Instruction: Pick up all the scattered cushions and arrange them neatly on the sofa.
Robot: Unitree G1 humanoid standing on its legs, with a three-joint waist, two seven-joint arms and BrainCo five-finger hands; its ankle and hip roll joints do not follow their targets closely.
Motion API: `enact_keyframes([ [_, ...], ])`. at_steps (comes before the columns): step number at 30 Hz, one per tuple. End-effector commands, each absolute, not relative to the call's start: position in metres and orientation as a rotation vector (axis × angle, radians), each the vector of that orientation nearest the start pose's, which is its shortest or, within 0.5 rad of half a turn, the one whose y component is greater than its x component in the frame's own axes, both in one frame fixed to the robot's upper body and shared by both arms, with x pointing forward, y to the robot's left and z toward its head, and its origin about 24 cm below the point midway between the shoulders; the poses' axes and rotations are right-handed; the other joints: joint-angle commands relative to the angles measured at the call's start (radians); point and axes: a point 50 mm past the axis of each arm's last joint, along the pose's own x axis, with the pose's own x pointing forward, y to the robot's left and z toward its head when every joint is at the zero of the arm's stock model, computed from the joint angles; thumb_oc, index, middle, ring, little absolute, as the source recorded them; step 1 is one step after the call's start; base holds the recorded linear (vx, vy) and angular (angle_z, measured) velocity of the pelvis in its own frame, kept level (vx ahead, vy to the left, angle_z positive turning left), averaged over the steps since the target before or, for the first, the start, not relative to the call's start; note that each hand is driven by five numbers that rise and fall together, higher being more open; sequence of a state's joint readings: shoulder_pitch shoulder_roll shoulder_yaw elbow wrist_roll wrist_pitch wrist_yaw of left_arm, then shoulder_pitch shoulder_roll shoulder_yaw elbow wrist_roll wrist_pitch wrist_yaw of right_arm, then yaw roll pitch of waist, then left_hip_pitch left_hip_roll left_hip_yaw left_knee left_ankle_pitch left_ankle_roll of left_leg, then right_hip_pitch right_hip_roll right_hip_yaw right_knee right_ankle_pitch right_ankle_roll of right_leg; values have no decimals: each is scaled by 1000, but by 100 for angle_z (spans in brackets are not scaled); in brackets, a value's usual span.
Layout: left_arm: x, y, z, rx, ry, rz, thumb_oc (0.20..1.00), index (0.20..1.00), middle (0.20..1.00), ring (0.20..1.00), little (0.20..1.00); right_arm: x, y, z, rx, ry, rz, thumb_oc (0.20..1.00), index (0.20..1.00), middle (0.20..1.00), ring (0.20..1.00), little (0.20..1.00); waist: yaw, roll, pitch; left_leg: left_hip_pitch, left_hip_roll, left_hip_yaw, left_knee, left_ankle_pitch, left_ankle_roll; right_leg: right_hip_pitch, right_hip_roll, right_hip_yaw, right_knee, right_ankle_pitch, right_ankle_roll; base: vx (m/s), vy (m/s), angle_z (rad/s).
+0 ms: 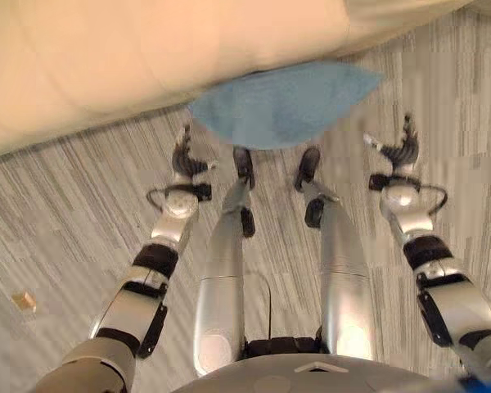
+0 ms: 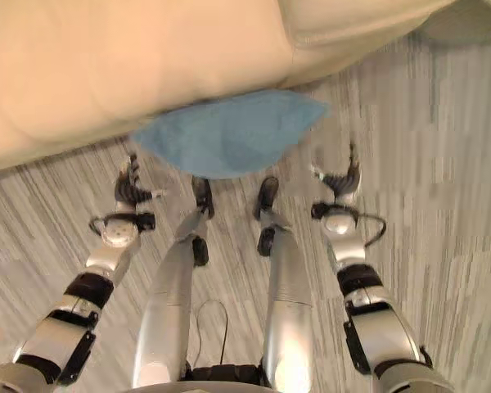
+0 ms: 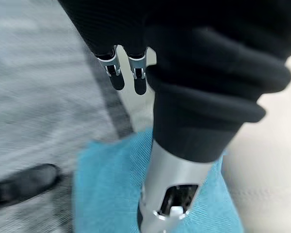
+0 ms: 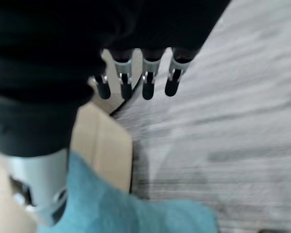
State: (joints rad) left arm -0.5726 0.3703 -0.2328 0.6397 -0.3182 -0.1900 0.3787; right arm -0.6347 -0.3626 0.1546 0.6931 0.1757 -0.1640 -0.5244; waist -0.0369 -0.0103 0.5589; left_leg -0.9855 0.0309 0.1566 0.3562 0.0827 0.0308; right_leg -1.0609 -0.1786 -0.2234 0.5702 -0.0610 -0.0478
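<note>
A light blue towel [image 1: 282,102] lies on the floor with its far edge tucked against the base of the cream sofa [image 1: 131,57]. My left hand [image 1: 182,160] hovers to the left of the towel's near edge, open and apart from it. My right hand [image 1: 401,151] is off the towel's right corner, also open and holding nothing. In the left wrist view straight fingers [image 3: 117,77] point past the towel [image 3: 106,189] toward the floor. The right wrist view has the fingers [image 4: 145,82] extended above the towel [image 4: 116,208] and the sofa base [image 4: 102,141].
Grey striped flooring [image 1: 65,229] spreads out in front of the sofa. A small tan object [image 1: 23,301] lies on the floor at the near left. A pale grey rounded thing [image 2: 466,24] sits at the far right beside the sofa.
</note>
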Motion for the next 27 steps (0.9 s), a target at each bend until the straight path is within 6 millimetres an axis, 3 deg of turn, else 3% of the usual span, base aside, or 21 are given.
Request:
enact_keyframes([
  [1, 329, 209, 56, 79, -55, 353, 1000, 1000, 1000, 1000, 1000, 340, -215, 85, -248, -179, -461, 1000, 1000, 1000, 1000, 1000, -10, 3, -206, -94, 34, -88, 70, -135, -74, -29, -46, 60, -175, 93, 182, -85, 31, -7],
  [7, 345, 205, 91, 85, -177, 371, 1000, 1000, 1000, 1000, 1000, 353, -203, 121, -299, -321, -445, 1000, 1000, 1000, 1000, 1000, -24, 5, -202, -279, 29, -107, 166, -145, -65, -220, -45, 84, -60, 73, 177, 23, 3, 6],
  [11, 352, 203, 104, 96, -215, 374, 1000, 1000, 1000, 1000, 1000, 361, -196, 135, -302, -362, -438, 1000, 1000, 1000, 1000, 1000, -24, 5, -217, -365, 30, -108, 205, -152, -60, -311, -46, 89, -4, 57, 175, 62, 12, 1],
  [19, 368, 190, 136, 94, -293, 318, 1000, 1000, 1000, 1000, 1000, 372, -170, 177, -109, -480, -324, 1000, 1000, 1000, 1000, 1000, -20, 12, -255, -482, 34, -117, 258, -158, -61, -430, -54, 99, 68, 35, 179, 72, 7, 2],
  [22, 378, 181, 151, 101, -316, 296, 1000, 1000, 1000, 1000, 1000, 381, -151, 192, -78, -500, -260, 1000, 1000, 1000, 1000, 1000, -18, 11, -260, -511, 34, -120, 268, -154, -64, -458, -56, 100, 78, 34, 180, 41, -10, 2],
  [24, 388, 165, 177, 98, -371, 258, 1000, 1000, 1000, 1000, 1000, 388, -122, 208, -83, -515, -173, 1000, 1000, 1000, 1000, 1000, -13, 12, -269, -537, 32, -128, 274, -152, -63, -481, -56, 102, 85, 33, 182, 48, -12, 2],
  [25, 388, 166, 178, 98, -373, 258, 1000, 1000, 1000, 1000, 1000, 388, -122, 209, -82, -517, -173, 1000, 1000, 1000, 1000, 1000, -14, 12, -268, -539, 32, -129, 275, -152, -64, -483, -56, 102, 85, 33, 182, 0, 0, 0],
  [27, 392, 145, 202, 67, -440, 199, 1000, 1000, 1000, 1000, 1000, 389, -96, 219, -61, -533, -94, 1000, 1000, 1000, 1000, 1000, -10, 13, -278, -543, 31, -134, 270, -148, -65, -486, -53, 103, 82, 31, 183, 6, -10, 2],
])
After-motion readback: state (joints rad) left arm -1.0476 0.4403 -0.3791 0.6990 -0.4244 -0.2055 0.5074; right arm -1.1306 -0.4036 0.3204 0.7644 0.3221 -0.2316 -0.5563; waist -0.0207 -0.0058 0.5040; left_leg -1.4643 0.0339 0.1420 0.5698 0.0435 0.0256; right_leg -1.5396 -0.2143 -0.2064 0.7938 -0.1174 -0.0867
